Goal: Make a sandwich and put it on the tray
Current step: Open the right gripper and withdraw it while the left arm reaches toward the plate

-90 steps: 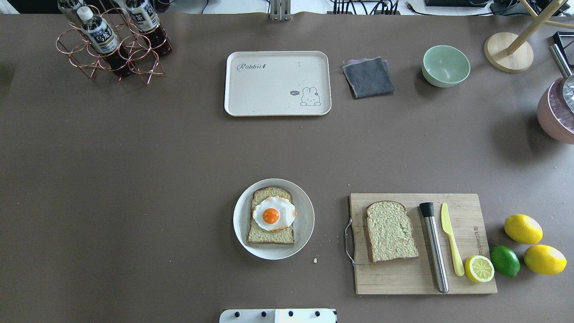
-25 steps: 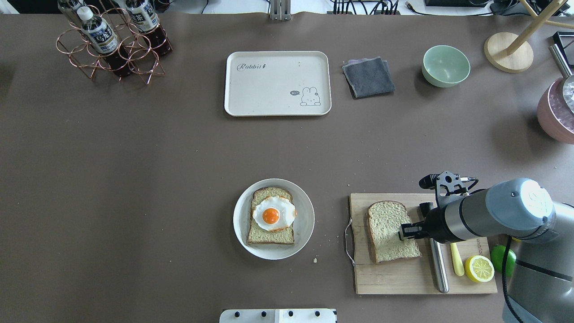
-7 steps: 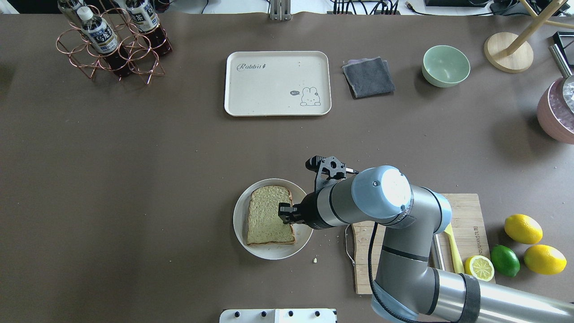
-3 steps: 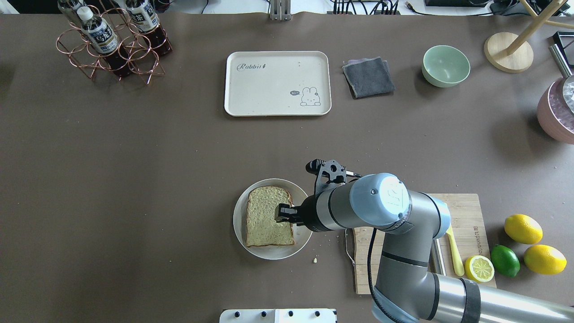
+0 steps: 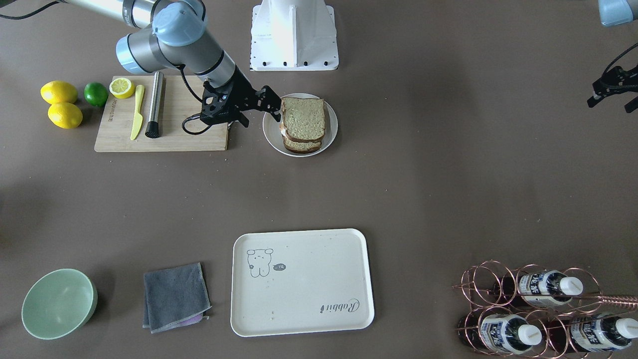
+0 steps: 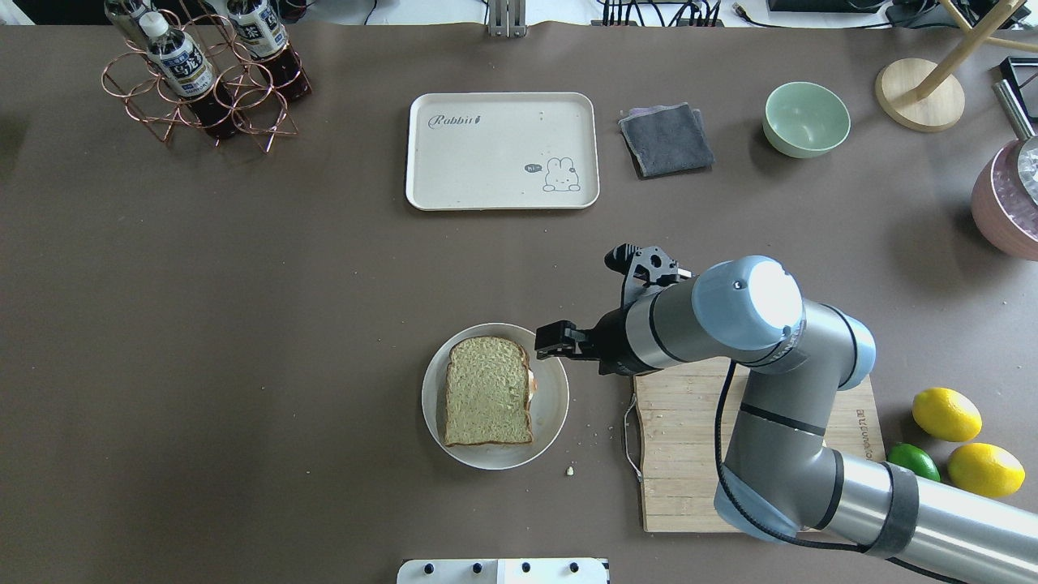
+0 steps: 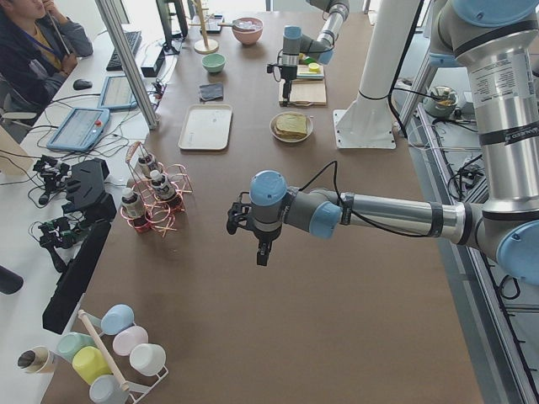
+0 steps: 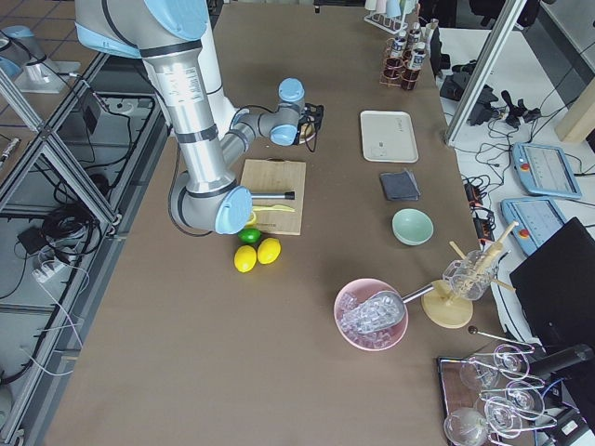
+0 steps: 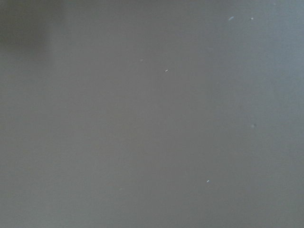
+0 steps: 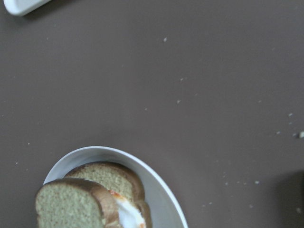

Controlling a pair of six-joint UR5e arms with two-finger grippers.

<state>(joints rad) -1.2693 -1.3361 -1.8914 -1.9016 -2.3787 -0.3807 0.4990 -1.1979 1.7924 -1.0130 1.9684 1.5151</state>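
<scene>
sandwich (image 5: 303,124) on plate (image 5: 269,134) | front view shows both slices (overhead: mostly top)

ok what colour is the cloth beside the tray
The cloth is dark grey, with a lilac layer peeking out underneath. It shows best in the exterior front-facing view.

The bench (image 6: 243,324) is a plain grey-brown. The sandwich (image 6: 486,391) has pale greenish-tan bread with brown crust and a sliver of white and orange egg, and it lies on a white plate (image 6: 554,397). The tray (image 6: 503,138) is cream with a dark line drawing and script. The cloth (image 6: 666,139) is dark grey, the bowl (image 6: 806,118) mint green, the cutting board (image 6: 673,470) light wood, the lemons (image 6: 945,414) yellow, the lime (image 6: 920,458) green and the knife (image 5: 136,111) yellow.
</scene>
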